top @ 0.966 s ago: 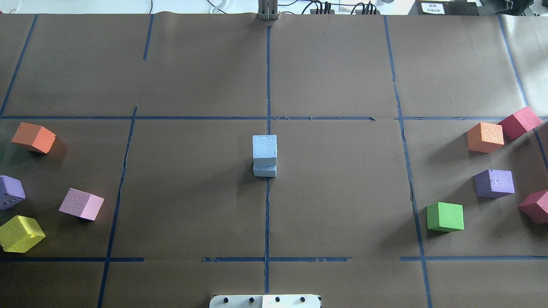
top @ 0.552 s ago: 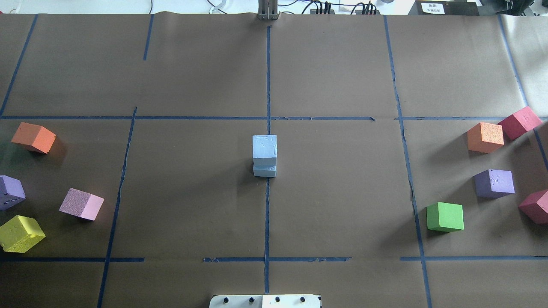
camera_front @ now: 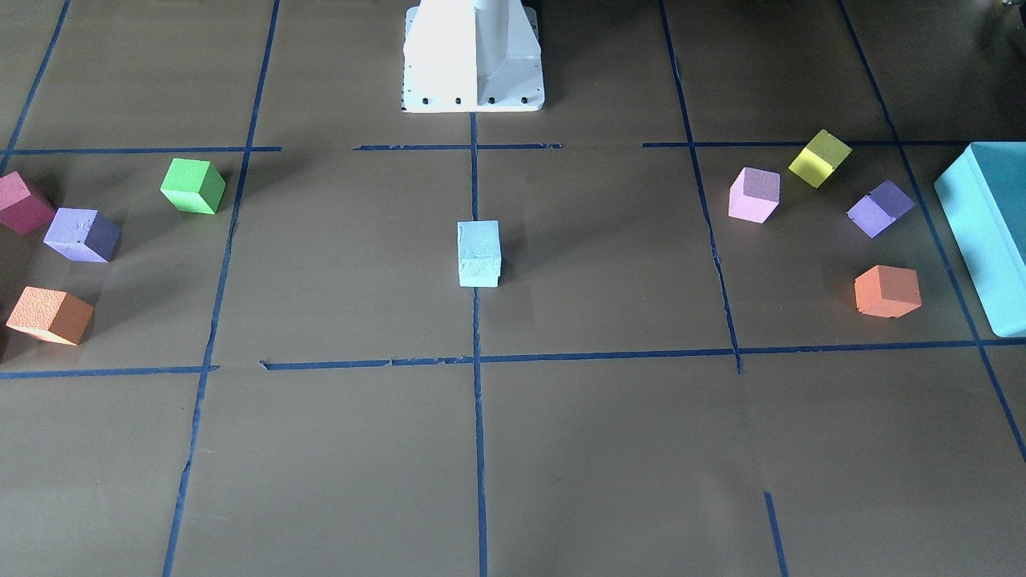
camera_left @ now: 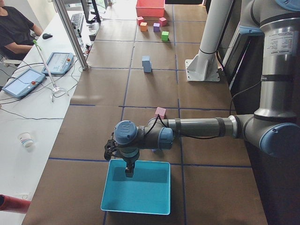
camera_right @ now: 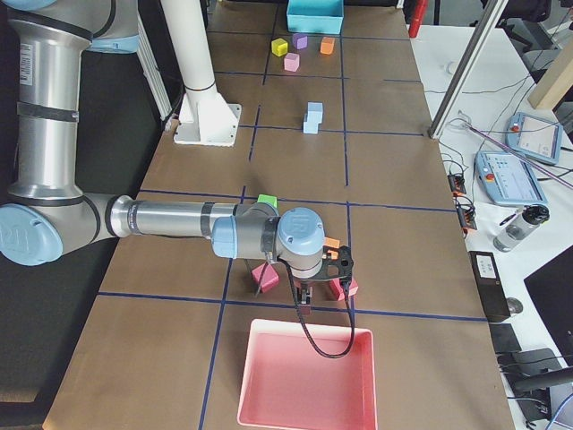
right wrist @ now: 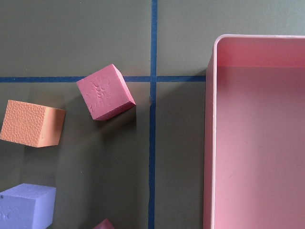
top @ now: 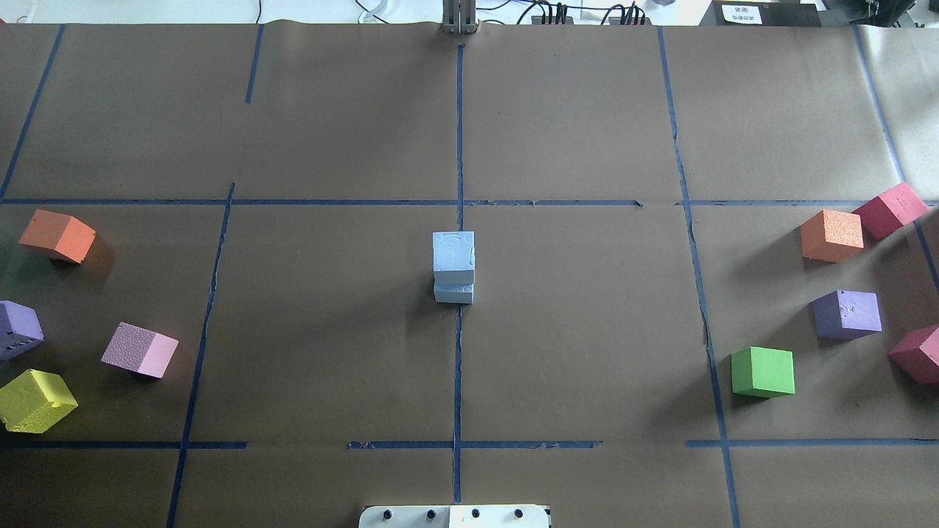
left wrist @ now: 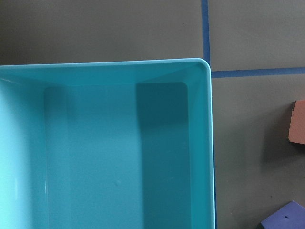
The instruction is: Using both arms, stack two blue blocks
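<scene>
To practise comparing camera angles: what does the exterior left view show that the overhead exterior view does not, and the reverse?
Only exterior left: the left arm reaching over a teal tray, and a seated operator. Only overhead: the yellow cube. Both: the two blue blocks stacked one on the other, and the green cube.

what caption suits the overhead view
Two blue blocks stacked at the centre of the table, other coloured cubes scattered on both sides
</scene>
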Controlling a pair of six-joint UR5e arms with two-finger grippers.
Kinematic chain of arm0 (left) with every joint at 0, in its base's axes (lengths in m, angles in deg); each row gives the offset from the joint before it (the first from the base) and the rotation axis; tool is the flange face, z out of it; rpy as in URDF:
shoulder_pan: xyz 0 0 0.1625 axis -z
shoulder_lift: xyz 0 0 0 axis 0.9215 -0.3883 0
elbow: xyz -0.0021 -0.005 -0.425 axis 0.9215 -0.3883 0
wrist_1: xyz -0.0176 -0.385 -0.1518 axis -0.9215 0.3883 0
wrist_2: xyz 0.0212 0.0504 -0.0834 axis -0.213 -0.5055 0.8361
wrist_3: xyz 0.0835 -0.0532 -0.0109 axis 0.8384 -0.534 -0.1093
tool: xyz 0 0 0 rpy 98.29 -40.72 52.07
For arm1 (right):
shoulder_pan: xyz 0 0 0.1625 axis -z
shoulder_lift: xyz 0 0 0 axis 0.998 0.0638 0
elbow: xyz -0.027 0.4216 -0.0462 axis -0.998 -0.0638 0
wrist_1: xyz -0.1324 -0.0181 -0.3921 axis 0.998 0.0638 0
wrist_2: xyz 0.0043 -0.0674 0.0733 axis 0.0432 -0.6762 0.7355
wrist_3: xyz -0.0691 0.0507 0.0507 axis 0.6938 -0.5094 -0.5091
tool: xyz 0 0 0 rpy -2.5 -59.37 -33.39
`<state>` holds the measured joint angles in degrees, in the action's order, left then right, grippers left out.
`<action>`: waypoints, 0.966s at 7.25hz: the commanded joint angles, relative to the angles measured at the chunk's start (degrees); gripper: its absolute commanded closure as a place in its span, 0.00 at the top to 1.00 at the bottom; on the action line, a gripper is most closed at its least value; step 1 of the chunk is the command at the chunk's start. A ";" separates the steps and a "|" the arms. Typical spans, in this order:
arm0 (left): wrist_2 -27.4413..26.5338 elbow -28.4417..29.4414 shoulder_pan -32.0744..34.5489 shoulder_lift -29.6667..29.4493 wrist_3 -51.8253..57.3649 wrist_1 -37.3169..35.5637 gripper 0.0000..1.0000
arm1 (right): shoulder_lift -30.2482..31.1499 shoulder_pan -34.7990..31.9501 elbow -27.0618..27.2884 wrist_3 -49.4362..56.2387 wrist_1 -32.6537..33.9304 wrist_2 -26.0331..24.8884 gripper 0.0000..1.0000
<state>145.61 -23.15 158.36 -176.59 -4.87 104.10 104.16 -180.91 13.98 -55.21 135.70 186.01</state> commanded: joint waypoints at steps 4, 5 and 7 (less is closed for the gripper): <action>-0.18 0.26 -0.06 0.13 0.19 0.09 1.00 | 0.07 -0.09 -2.21 0.18 -0.02 0.07 1.00; -0.35 0.43 -0.06 0.04 0.19 0.09 1.00 | 0.07 0.00 -2.21 0.10 -0.02 -0.02 1.00; -0.53 0.70 -0.06 -0.14 0.19 0.17 1.00 | -0.02 -0.09 -2.21 0.10 -0.02 -0.02 1.00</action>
<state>145.17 -22.56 158.29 -176.62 -4.68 104.24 104.18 -180.98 11.81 -55.11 135.68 186.00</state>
